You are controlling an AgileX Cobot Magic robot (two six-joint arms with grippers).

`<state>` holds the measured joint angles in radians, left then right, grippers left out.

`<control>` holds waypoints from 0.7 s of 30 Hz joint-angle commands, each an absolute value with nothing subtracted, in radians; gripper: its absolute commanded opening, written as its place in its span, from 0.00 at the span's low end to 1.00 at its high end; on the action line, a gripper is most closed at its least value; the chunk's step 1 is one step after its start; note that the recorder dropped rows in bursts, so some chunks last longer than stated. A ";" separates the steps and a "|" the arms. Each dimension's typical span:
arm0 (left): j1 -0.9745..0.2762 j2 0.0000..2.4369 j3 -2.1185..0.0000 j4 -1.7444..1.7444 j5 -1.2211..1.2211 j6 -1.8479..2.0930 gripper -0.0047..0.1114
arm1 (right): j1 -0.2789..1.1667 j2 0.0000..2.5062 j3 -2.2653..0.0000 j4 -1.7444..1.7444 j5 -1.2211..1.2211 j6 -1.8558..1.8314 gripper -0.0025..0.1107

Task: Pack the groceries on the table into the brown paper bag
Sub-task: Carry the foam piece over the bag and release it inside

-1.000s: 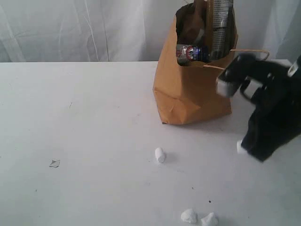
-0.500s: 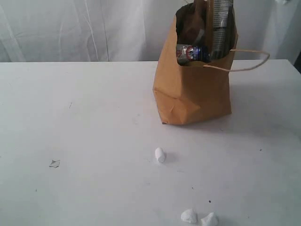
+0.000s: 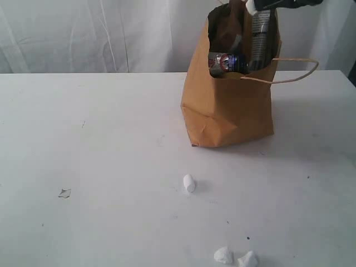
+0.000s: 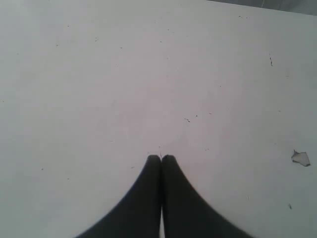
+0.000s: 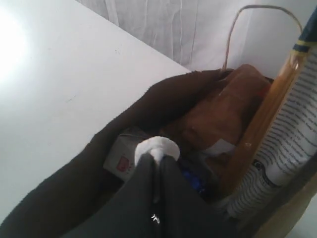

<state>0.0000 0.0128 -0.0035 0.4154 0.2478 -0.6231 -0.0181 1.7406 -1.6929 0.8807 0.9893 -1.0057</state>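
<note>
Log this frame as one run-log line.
bag: upright, groceries inside | right gripper: shut on white lump, above bag mouth | left gripper: shut, empty, over table | loose lumps: on table

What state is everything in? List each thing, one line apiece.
bag: upright, open-topped, packed.
noodle packet: standing in the bag, poking out.
carton: inside the bag.
right gripper: shut on white lump, over the bag's mouth.
left gripper: shut, empty, above the table.
loose lumps: three, lying on the table.
scrap: flat on the table.
</note>
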 commanded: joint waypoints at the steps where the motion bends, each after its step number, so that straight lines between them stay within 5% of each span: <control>1: -0.002 0.018 0.000 0.421 0.248 -0.625 0.04 | -0.020 1.777 -1.701 0.912 0.980 -1.025 0.11; 8: -0.002 0.018 0.000 0.421 0.248 -0.625 0.04 | -0.018 1.789 -1.701 0.944 0.958 -1.025 0.51; 15: -0.002 0.018 0.000 0.421 0.248 -0.625 0.04 | -0.027 1.763 -1.701 0.909 1.080 -1.008 0.51; 21: -0.002 0.018 0.000 0.421 0.248 -0.625 0.04 | -0.031 1.629 -1.701 0.527 1.221 -0.854 0.51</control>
